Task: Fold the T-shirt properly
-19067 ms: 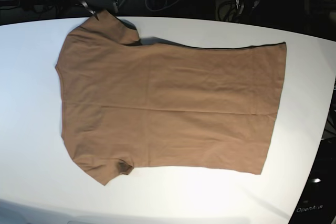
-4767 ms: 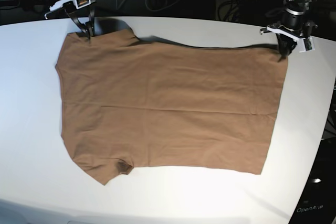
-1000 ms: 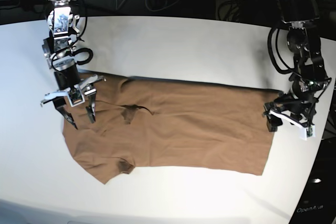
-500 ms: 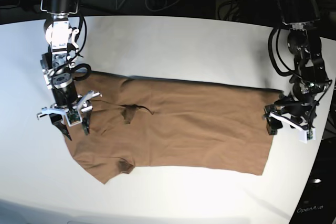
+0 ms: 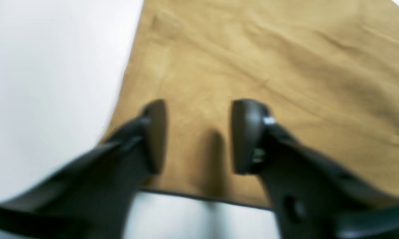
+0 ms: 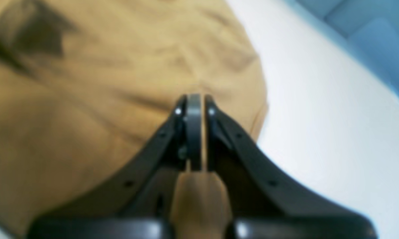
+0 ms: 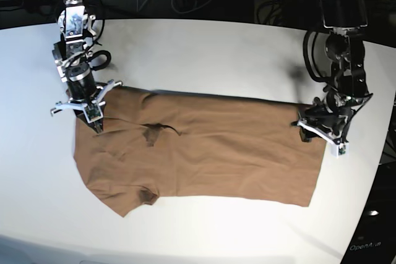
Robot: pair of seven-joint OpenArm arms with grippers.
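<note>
Roughly halfway: tan T-shirt (image 7: 204,146) folded once lengthwise on the white table (image 7: 204,54), cross folds left; right gripper (image 6: 194,109) pinched closed, empty; left gripper (image 5: 198,132) part-open, empty.

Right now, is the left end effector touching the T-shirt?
No. In the left wrist view the left end effector is over the T-shirt with its fingers apart and nothing between them, and the tips hover above it.

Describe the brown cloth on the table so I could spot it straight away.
On the big white table lies the T-shirt, a plain tan short-sleeved garment folded once lengthwise, between two black robot arms. It is the only cloth there, soft and wrinkled, with no print.
</note>
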